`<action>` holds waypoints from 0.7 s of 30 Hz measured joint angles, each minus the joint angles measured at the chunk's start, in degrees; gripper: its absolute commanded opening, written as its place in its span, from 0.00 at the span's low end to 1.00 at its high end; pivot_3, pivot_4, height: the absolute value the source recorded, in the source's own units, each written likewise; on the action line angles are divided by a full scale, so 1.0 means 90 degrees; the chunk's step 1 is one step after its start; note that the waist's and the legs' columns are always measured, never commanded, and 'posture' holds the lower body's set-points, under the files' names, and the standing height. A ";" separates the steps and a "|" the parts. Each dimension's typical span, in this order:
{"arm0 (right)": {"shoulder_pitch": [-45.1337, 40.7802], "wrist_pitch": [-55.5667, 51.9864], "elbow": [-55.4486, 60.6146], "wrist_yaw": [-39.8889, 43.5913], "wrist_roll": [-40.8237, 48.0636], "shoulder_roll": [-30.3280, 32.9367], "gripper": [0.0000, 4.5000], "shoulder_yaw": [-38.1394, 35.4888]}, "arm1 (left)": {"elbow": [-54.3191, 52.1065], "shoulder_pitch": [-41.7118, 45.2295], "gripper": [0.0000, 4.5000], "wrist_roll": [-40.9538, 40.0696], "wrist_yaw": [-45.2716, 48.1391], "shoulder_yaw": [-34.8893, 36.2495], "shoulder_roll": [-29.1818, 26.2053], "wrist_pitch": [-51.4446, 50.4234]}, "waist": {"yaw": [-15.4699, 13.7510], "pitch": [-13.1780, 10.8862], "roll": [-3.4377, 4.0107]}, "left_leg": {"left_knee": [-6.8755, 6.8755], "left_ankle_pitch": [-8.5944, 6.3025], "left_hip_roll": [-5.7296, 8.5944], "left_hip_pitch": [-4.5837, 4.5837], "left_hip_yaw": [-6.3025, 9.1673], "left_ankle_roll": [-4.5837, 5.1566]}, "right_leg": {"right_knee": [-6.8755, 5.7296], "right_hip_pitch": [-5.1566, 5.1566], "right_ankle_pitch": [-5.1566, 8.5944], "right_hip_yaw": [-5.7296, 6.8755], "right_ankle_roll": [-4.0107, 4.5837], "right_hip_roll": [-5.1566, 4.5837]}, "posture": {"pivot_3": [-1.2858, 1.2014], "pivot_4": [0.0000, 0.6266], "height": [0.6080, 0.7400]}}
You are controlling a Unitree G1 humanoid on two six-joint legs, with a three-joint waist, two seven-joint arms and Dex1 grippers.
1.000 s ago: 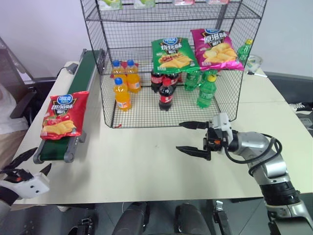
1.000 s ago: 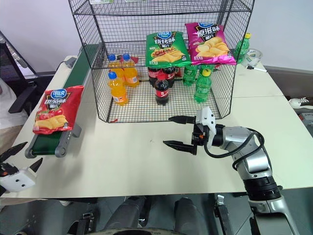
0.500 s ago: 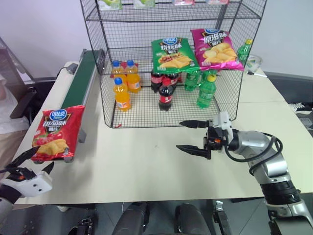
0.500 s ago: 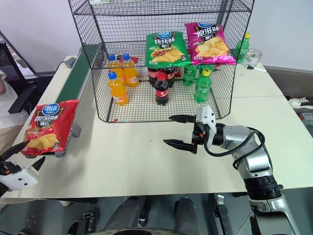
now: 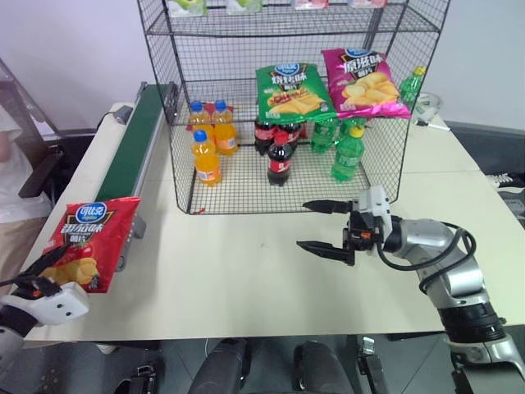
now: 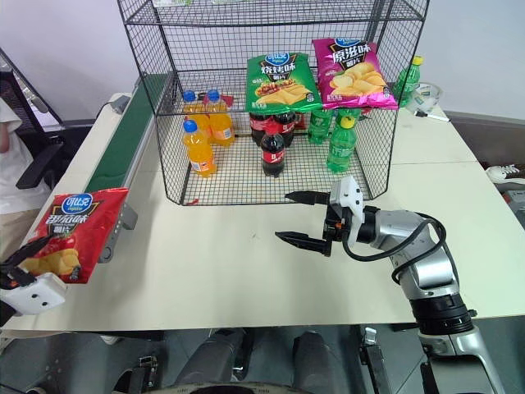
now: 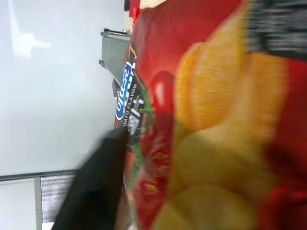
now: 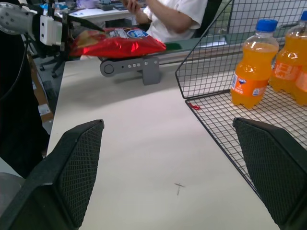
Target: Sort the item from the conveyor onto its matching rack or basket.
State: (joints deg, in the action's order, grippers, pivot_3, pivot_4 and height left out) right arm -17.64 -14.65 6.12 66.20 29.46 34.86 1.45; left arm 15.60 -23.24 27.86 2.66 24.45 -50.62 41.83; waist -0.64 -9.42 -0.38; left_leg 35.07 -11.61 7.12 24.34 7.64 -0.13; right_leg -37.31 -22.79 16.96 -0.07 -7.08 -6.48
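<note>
The red chip bag, the item (image 5: 90, 242), hangs off the near end of the dark-green conveyor (image 5: 135, 139), its upper edge by the end roller. My left gripper (image 5: 51, 267) sits at the bag's lower edge, still closing on it; in the left wrist view the bag (image 7: 216, 120) is pressed close against one black finger (image 7: 91, 191). My right gripper (image 5: 303, 224) hovers open over the table in front of the black wire rack (image 5: 246, 49), pointing left, with nothing between its fingers. The right wrist view shows the bag (image 8: 120, 42) at the left gripper (image 8: 72, 28).
On the rack's middle shelf lie a green chip bag (image 5: 291, 90) and a magenta chip bag (image 5: 362, 82). Orange bottles (image 5: 205, 156), cola bottles (image 5: 279, 160) and green bottles (image 5: 346, 152) stand on its floor. A seated person in white (image 8: 177, 14) is beyond the conveyor.
The red bag rode down the belt and off its near end into my left gripper, whose fingers are closing on the bag's lower edge. The right arm stayed still.
</note>
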 measured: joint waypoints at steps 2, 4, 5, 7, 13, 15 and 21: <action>0.0000 0.0003 0.0000 -0.0008 -0.0001 0.0000 1.00 -0.0004 | -0.0001 0.0072 0.06 0.0004 -0.0038 -0.0085 0.0008 0.0002 | 0.0000 0.0000 0.0000 | 0.0000 0.0001 0.0000 -0.0001 0.0000 0.0001 | -0.0002 0.0000 0.0000 0.0000 -0.0001 0.0000 | 0.52 0.24 1.00; 0.0000 0.0004 0.0000 -0.0012 -0.0001 0.0000 1.00 -0.0004 | 0.0001 0.0119 0.02 -0.0007 -0.0043 -0.0114 0.0010 -0.0004 | 0.0000 0.0000 0.0000 | 0.0000 0.0002 0.0000 -0.0001 0.0000 0.0002 | -0.0003 0.0000 0.0000 0.0000 -0.0001 0.0000 | 0.52 0.24 1.00; 0.0001 0.0004 0.0000 -0.0014 -0.0001 0.0000 1.00 -0.0004 | 0.0002 0.0129 0.02 -0.0008 -0.0042 -0.0119 0.0009 -0.0014 | 0.0000 0.0000 0.0000 | 0.0000 0.0002 0.0000 -0.0001 0.0000 0.0003 | -0.0004 0.0000 0.0000 0.0000 -0.0001 0.0000 | 0.52 0.24 1.00; 0.0001 0.0005 0.0000 -0.0025 -0.0001 0.0000 1.00 -0.0004 | 0.0001 0.0135 0.02 -0.0010 -0.0049 -0.0120 0.0009 -0.0024 | 0.0001 0.0000 0.0000 | 0.0000 0.0003 0.0000 -0.0001 0.0000 0.0005 | -0.0004 -0.0001 0.0000 0.0000 -0.0001 0.0000 | 0.52 0.24 1.00; 0.0069 -0.0040 0.0000 -0.0222 0.0167 -0.0029 1.00 -0.0308 | -0.0056 0.0210 0.02 -0.0206 -0.0194 0.0148 0.0004 -0.0142 | -0.0007 0.0001 -0.0001 | 0.0003 0.0002 0.0000 -0.0001 0.0000 0.0003 | -0.0005 0.0001 -0.0001 0.0000 -0.0001 0.0000 | 0.52 0.24 1.00; 0.0074 -0.0017 0.0002 -0.0352 0.0237 -0.0030 1.00 -0.0547 | -0.0312 0.0244 0.02 -0.0337 -0.0202 0.0419 -0.0001 -0.0178 | -0.0011 0.0001 -0.0003 | 0.0004 0.0001 0.0000 -0.0001 0.0000 0.0001 | -0.0005 0.0001 0.0000 0.0001 -0.0001 0.0000 | 0.52 0.24 1.00; 0.0239 0.0468 0.0064 -0.1018 0.0188 -0.0488 1.00 -0.0886 | -0.1670 0.0664 0.02 -0.0478 -0.0049 0.0753 -0.0053 -0.0185 | 0.0001 0.0003 -0.0003 | 0.0003 0.0005 0.0000 -0.0002 0.0000 0.0006 | -0.0010 0.0001 -0.0001 0.0000 -0.0001 0.0001 | 0.52 0.24 1.00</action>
State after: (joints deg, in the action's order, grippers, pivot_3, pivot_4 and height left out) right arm -15.49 -10.44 6.70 57.04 31.16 30.47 -6.53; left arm 0.57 -17.26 23.56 2.21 31.23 -51.10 40.16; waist -0.64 -9.39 -0.41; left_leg 35.10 -11.56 7.13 24.32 7.64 -0.07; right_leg -37.39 -22.78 16.95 -0.08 -7.09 -6.47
